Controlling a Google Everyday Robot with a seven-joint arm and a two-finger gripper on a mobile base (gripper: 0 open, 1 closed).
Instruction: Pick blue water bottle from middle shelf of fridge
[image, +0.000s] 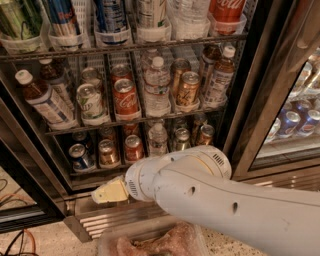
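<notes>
With the tool (111, 191) held low before the fridge (248, 95), its state not to be told, it should be raised level with the blue water bottle (47, 102) on the middle shelf (145, 120), and the neighbouring can (90, 102) spared.

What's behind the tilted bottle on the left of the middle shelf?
Behind that bottle stands a second bottle; anything farther back is hidden. The gripper is down by the grille.
</notes>
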